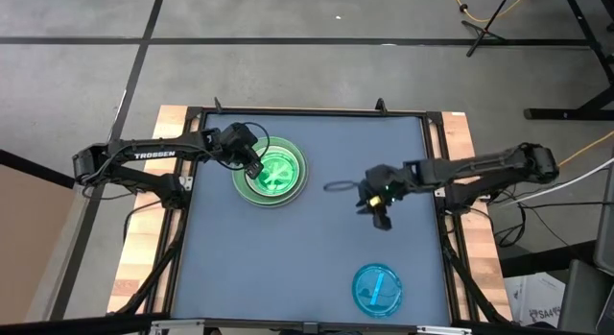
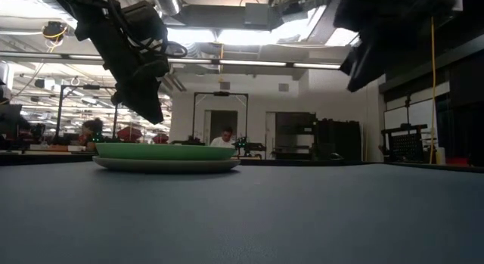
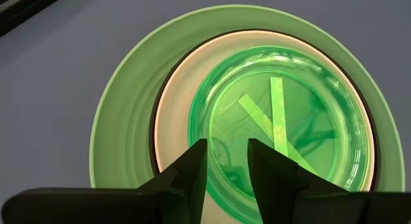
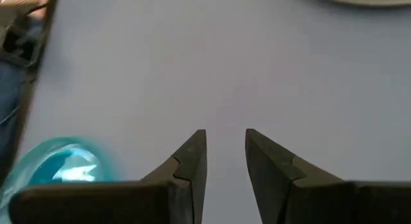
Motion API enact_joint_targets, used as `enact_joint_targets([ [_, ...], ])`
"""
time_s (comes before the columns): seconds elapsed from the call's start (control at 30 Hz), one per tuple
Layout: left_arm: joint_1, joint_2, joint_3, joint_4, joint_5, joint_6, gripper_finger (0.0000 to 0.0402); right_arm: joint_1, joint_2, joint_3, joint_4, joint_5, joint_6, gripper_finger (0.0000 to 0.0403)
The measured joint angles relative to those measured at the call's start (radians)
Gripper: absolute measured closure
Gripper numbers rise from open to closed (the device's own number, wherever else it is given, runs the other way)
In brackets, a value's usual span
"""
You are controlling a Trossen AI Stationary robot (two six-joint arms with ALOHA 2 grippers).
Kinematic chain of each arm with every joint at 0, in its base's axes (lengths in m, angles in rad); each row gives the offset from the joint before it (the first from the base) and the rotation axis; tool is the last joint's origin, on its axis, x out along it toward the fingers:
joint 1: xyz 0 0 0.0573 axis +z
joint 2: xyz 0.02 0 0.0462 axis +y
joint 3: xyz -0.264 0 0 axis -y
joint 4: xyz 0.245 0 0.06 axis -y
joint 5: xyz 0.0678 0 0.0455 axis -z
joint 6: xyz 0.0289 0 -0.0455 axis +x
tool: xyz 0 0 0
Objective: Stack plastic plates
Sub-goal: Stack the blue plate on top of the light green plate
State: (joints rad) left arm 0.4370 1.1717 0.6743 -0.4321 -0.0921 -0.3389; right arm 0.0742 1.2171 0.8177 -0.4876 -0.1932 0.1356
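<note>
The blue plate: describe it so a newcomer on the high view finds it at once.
Start from the dark table and go to its bottom edge on the right arm's side, below the right gripper. The translucent blue plate lies there alone. The only other plates sit stacked by the left gripper, green on top; this one is blue and single.

Grey floor (image 1: 288, 13), bright ceiling lights (image 2: 249, 37)

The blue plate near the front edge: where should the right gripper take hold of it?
Probably by the rim. The blue plate lies flat and alone on the table, so the right gripper could come down from above, one finger inside the raised edge, one outside.
</note>
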Motion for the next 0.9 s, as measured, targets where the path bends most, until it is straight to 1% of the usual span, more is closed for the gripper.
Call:
enact_joint_targets([
  [0.27,0.0,0.0,0.0,0.0,0.0,0.0,0.0297,0.22,0.0,0.0,-0.073,0.001,0.171,0.0303],
  [0.63,0.0,0.0,0.0,0.0,0.0,0.001,0.0297,0.482,0.0,0.0,-0.075,0.002,0.448,0.0303],
  [0.7,0.0,0.0,0.0,0.0,0.0,0.001,0.0297,0.522,0.0,0.0,-0.08,0.018,0.496,0.0303],
  [0.9,0.0,0.0,0.0,0.0,0.0,0.001,0.0297,0.628,0.0,0.0,-0.116,0.145,0.65,0.0303],
])
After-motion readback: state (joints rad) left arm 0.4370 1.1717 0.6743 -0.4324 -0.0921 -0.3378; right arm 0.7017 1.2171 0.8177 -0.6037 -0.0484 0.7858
